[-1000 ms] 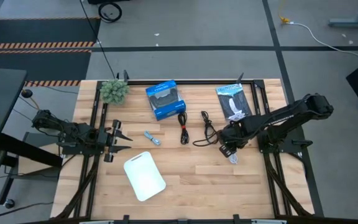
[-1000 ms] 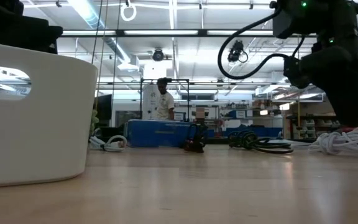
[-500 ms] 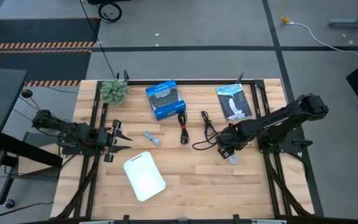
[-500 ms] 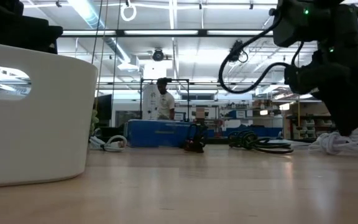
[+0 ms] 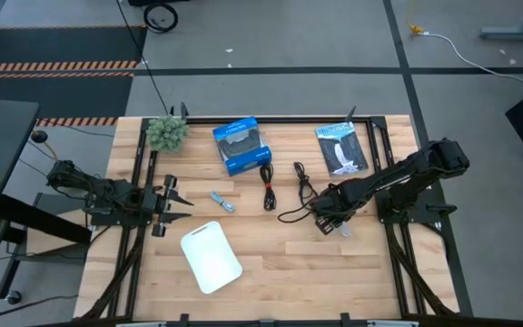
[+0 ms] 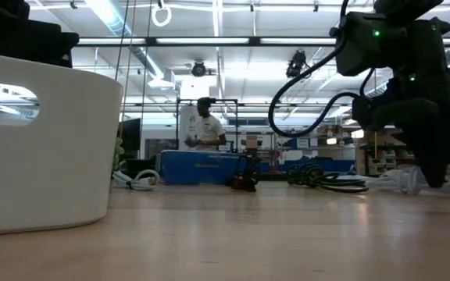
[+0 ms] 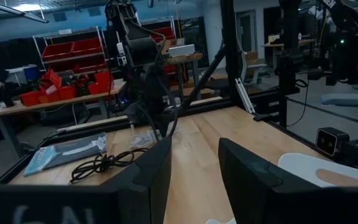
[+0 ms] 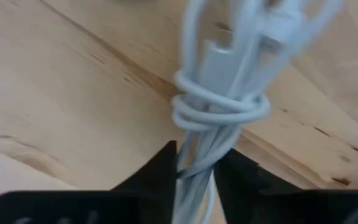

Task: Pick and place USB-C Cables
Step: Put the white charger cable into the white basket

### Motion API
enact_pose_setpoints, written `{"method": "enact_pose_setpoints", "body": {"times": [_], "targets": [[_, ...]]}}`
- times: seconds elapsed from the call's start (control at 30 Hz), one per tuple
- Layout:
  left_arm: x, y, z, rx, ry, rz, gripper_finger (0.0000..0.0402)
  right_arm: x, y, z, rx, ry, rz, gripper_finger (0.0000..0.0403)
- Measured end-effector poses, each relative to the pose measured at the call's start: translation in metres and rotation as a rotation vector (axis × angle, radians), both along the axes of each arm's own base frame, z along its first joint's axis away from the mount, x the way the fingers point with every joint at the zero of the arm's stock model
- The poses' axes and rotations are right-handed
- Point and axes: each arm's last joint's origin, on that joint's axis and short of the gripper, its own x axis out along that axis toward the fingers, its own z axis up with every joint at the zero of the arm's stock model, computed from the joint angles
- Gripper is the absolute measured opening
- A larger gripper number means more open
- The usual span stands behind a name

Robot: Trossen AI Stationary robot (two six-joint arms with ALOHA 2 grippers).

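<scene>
The white USB-C cable [image 8: 219,106] is a bundle tied by loops round its middle; my right gripper [image 8: 197,167] is shut on it right of the table's middle [image 5: 327,221]. Two black cables [image 5: 267,186] [image 5: 298,195] lie on the wood left of that gripper. The short pale blue-grey cable [image 5: 222,202] lies near the open left gripper [image 5: 174,202], which waits at the table's left and touches nothing. The white tray [image 5: 212,256] sits toward the near edge. My right gripper pinches the white cable bundle between its two fingers [image 8: 160,168], on the strands just below the wrapped loops [image 8: 199,155]. The fingers come from above, slanting in from the table's right. In the low view the bundle [image 6: 403,183] shows at table level; whether it is clear of the wood I cannot tell.
A blue box [image 5: 241,145] and a small green plant [image 5: 166,132] stand near the far edge, and a flat black-and-white packet [image 5: 341,148] lies far right. Black frame rails run along both sides. Bare wood [image 5: 289,259] lies between tray and right gripper. A person stands in the room beyond.
My right gripper has moved toward the table's left, and the white cable bundle has stayed about where it lay. The left arm has kept still.
</scene>
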Motion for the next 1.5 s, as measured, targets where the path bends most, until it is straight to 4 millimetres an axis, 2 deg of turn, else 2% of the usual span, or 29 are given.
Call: {"method": "enact_pose_setpoints", "body": {"times": [0.13, 0.2, 0.3, 0.43, 0.57, 0.7, 0.8, 0.93, 1.07, 1.13, 1.23, 1.33, 1.5], "targets": [[0.0, 0.0, 0.0, 0.0, 0.001, 0.0, 0.0142, 0.001, -0.002, 0.003, 0.033, -0.009, -0.002, 0.0042], [0.0, 0.0, 0.0, 0.0, 0.0, 0.0, 0.0142, 0.003, -0.001, 0.009, 0.062, -0.029, 0.014, 0.0037], [0.0, 0.0, 0.0, 0.0, 0.0, 0.0, 0.0142, 0.013, 0.002, 0.028, 0.077, -0.109, 0.052, 0.0037], [0.0, 0.0, 0.0, 0.0, 0.0, 0.0, 0.0142, 0.029, 0.005, 0.063, 0.044, -0.254, 0.126, 0.0037], [0.0, 0.0, 0.0, 0.0, 0.0, 0.0, 0.0142, 0.049, 0.01, 0.094, -0.095, -0.465, 0.41, 0.0045], [0.0, 0.0, 0.0, 0.0, 0.001, 0.0, 0.0142, 0.074, 0.017, 0.108, -0.293, -0.707, 0.725, 0.0046], [0.0, 0.0, 0.0, 0.0, 0.0, 0.0, 0.0142, 0.094, 0.021, 0.109, -0.436, -0.838, 0.947, 0.0045], [0.0, 0.0, 0.0, 0.0, -0.001, 0.0, 0.0142, 0.121, 0.026, 0.101, -0.627, -0.945, 1.158, 0.0046], [0.0, 0.0, 0.0, -0.001, -0.002, 0.0, 0.0142, 0.146, 0.032, 0.088, -0.808, -1.041, 1.297, 0.0046], [0.0, 0.0, 0.0, 0.0, 0.0, 0.0, 0.0142, 0.156, 0.034, 0.081, -0.868, -1.091, 1.3, 0.0046], [0.0, 0.0, 0.0, 0.0, 0.0, 0.0, 0.0142, 0.172, 0.033, 0.071, -0.883, -1.127, 1.277, 0.0044], [0.0, 0.0, 0.0, 0.001, 0.001, 0.0, 0.0142, 0.19, 0.037, 0.063, -0.823, -1.111, 1.322, 0.0042], [0.0, 0.0, 0.0, 0.0, 0.0, 0.0, 0.0142, 0.221, 0.053, 0.063, -0.719, -1.154, 1.405, 0.0041]]}}
